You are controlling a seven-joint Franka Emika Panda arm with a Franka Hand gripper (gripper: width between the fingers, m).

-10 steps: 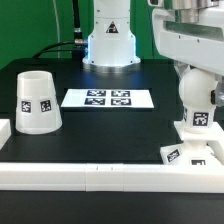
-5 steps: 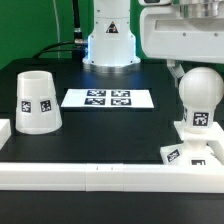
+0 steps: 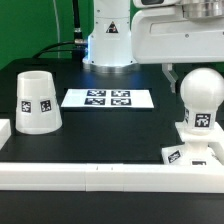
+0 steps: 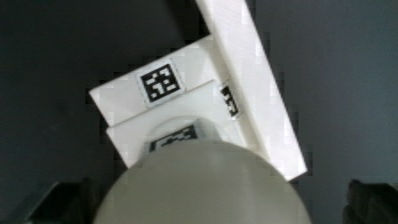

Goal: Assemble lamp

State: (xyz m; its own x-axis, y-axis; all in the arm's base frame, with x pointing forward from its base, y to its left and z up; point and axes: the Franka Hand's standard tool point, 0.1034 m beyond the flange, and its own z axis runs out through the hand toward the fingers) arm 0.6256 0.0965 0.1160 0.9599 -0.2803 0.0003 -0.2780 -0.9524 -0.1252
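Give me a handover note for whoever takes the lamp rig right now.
End effector: above the bulb, fingers apart, holding nothing.
Bulb: upright on the square base, at the exterior view's right by the front rail.
Shade: standing alone at the exterior view's left, wide end down.
Done: bulb is on the base; how firmly it is seated can't be judged.
Left: put the shade over the bulb.

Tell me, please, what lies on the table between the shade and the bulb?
In the exterior view, the marker board lies on the table between the shade and the bulb.
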